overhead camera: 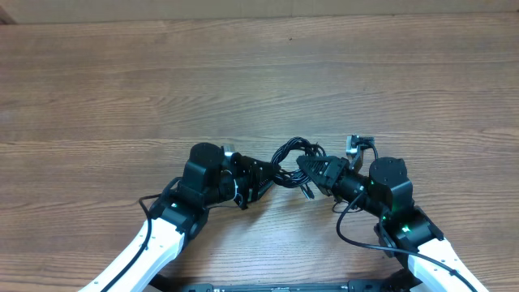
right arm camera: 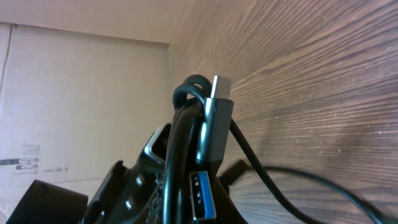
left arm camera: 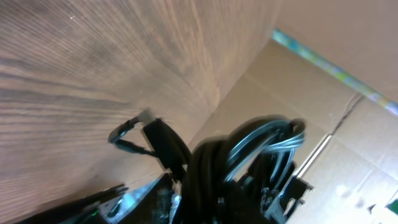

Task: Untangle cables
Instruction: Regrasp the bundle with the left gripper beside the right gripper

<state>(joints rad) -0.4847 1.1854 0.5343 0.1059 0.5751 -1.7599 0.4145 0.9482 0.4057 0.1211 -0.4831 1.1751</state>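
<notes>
**A:** What do the right fingers (overhead camera: 318, 169) have?

**B:** They are pressed together on the cables (overhead camera: 293, 152). In the right wrist view several black cords and a grey plug (right arm camera: 217, 102) stand clamped between them, with a blue-tongued plug (right arm camera: 202, 186) just below.

**A:** And the left fingers (overhead camera: 258, 173)?

**B:** They reach the other side of the bunch. The left wrist view is blurred, so I cannot tell whether they hold anything.

**A:** Where is the bunch itself?

**B:** Between the two sets of fingers, as one small coil over the near half of the wooden surface (overhead camera: 243, 81). A short end sticks out on the near side. Brown cardboard (right arm camera: 81, 93) stands beyond the surface.
</notes>
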